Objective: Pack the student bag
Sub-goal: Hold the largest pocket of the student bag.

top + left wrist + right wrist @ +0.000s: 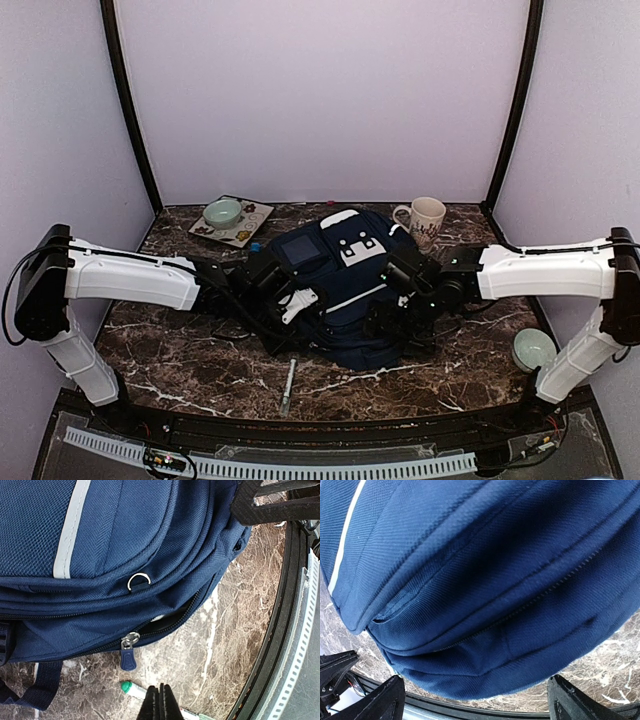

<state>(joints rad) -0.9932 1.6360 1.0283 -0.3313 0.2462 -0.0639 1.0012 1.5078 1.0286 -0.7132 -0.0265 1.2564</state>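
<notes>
student bag (485, 580), spread right fingers (375, 705), marble table (615, 672)

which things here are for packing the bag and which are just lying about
For the job:
- bag, one zip partly open
- pen lying in front of it, probably meant to go in

Lying about:
- mug, back right
- bowl on a plate, back left
- second bowl, near right
</notes>
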